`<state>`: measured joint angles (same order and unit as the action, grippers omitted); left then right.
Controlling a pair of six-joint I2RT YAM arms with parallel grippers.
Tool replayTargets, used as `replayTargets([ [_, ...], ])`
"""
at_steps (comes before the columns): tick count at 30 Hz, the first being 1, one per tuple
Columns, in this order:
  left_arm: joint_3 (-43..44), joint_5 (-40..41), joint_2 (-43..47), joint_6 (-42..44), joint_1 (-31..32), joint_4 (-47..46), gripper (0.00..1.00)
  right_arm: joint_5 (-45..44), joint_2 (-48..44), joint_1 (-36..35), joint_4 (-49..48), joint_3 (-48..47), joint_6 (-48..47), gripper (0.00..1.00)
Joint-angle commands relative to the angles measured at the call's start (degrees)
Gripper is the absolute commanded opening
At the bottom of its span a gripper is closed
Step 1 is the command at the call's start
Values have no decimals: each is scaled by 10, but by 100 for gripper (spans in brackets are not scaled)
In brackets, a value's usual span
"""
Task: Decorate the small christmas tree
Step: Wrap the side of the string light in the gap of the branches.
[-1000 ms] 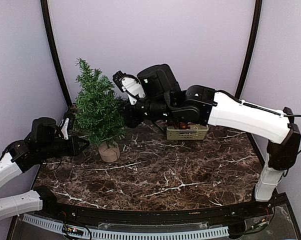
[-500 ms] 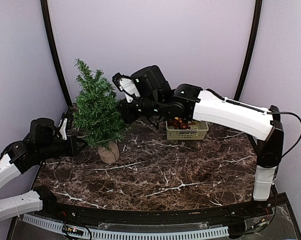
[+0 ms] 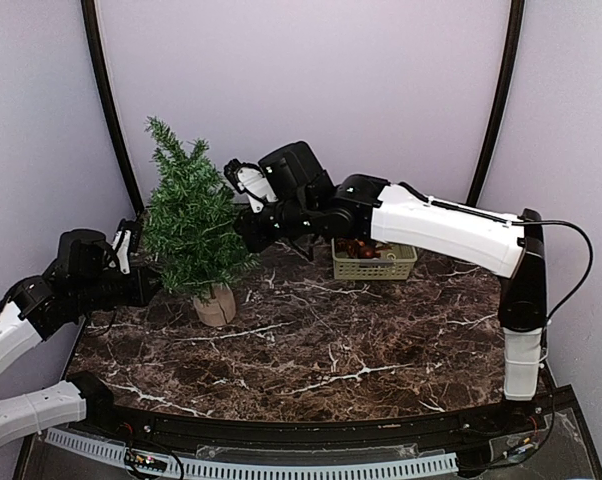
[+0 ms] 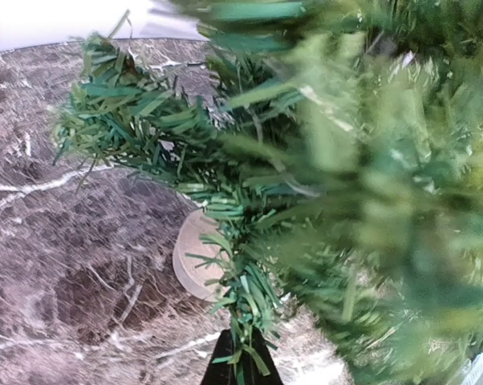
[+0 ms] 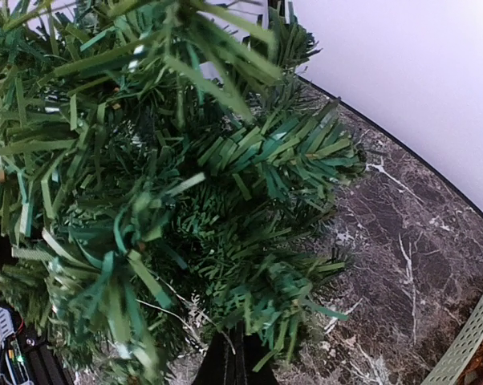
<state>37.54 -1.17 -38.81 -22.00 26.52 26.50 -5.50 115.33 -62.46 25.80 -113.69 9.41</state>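
Observation:
The small christmas tree (image 3: 191, 230) stands at the back left on its round tan base (image 3: 216, 305), leaning slightly. My left gripper (image 3: 147, 286) is low at the tree's left side. In the left wrist view it (image 4: 241, 362) is shut on the tip of a low branch (image 4: 240, 301), with the tan base (image 4: 192, 258) beyond. My right gripper (image 3: 251, 230) is pushed into the tree's right side. In the right wrist view its jaws (image 5: 235, 362) are together under the needles (image 5: 225, 176), and a thin pale thread (image 5: 181, 314) runs to their tips. No ornament shows on the tree.
A pale green basket (image 3: 374, 264) with brown items stands at the back right, behind the right arm; its rim shows in the right wrist view (image 5: 470, 341). The dark marble table (image 3: 361, 350) stretches in front. Lilac walls close the back and sides.
My right arm has come down, its gripper still at the tree's right side. The tree has shifted slightly left. My left gripper has drawn a little left, still on the branch.

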Motion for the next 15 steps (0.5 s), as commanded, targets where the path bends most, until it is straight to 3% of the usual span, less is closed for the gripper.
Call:
replayTargets([
  [1,34,-16,-7,39,-29,0,0,25,-42,2,-31,43,18,6],
  [6,58,-22,-21,60,-47,10,8,67,-145,3,-78,170,35,53],
  [9,70,-21,-38,62,-53,17,16,83,-209,3,-102,249,51,76],
  [13,78,-24,-35,52,-57,21,29,67,-275,6,-116,354,60,90],
  [15,81,-23,-23,42,-59,33,41,57,-291,7,-124,400,62,92],
])
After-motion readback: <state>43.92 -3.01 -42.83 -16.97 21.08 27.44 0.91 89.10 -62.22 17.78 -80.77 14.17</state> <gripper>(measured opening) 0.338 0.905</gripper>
